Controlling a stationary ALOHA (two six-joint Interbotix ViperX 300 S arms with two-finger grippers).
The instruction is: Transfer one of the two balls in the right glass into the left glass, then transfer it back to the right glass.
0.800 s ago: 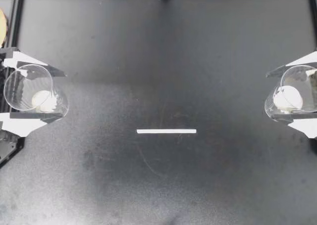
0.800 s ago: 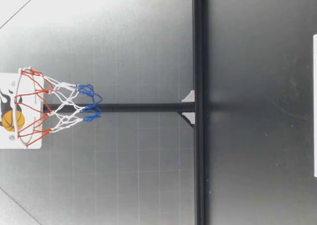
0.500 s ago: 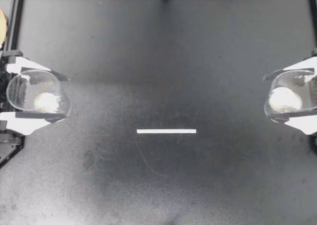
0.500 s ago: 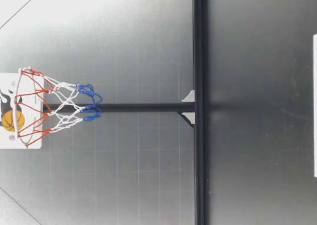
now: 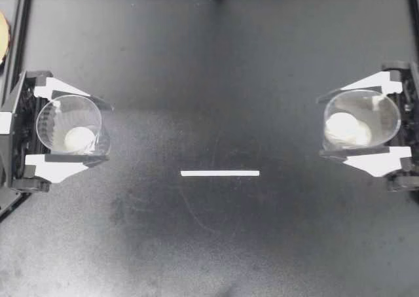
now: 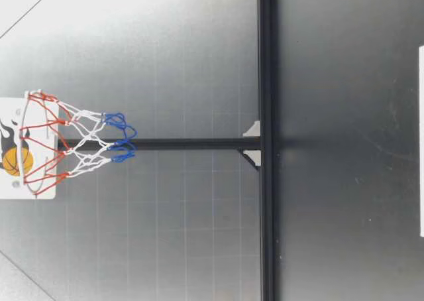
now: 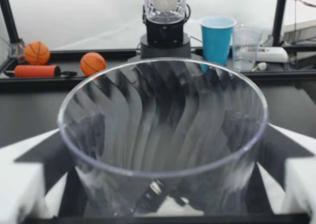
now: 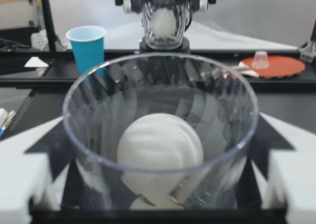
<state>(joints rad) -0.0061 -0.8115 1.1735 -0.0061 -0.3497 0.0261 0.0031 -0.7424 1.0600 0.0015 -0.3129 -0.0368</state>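
My left gripper is shut on a clear ribbed glass at the table's left side, with a white finger on each side. A white ball lies in that glass. At the right side my right gripper is shut on the other clear glass, which holds two white balls. The right wrist view looks into this glass and shows one ball on top of the other. In the left wrist view the left glass fills the space between the fingers, its ball mostly hidden.
A white tape strip lies at the table's middle. A small basketball hoop on a black frame stands beyond the table. A blue cup and orange balls sit behind the right arm; a red disc sits behind the left arm.
Both grippers have carried their glasses inward from the table's side edges toward the middle. The left glass still holds one ball, the right glass two.
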